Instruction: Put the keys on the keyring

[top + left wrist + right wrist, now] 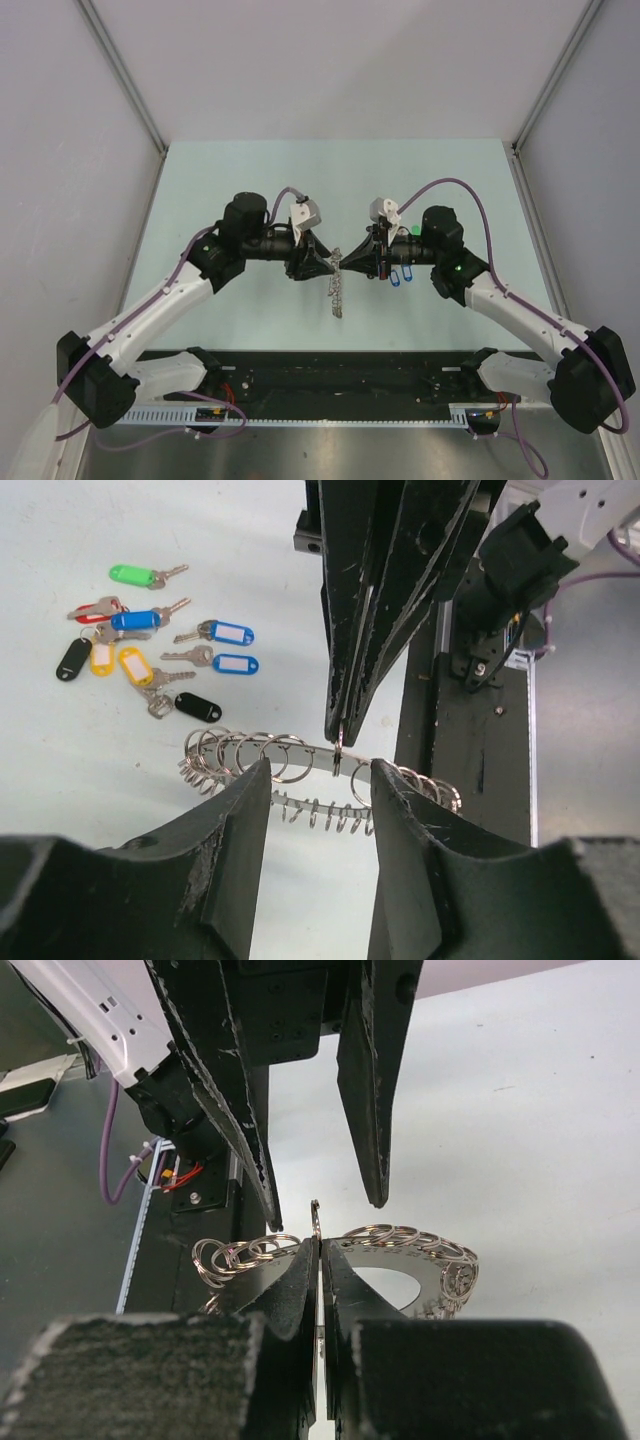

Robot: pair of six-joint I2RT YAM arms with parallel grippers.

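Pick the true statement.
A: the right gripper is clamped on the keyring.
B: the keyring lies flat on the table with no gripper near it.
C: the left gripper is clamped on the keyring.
A: in the right wrist view the right gripper is pinched shut on the edge of the keyring, while the left gripper stands open astride it.

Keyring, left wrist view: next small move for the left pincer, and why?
Probably close the left pincer on the keyring: its fingers straddle the rim with gaps either side, while the right pincer alone pinches it off the table. A second grip would likely steady it before the keys go on.
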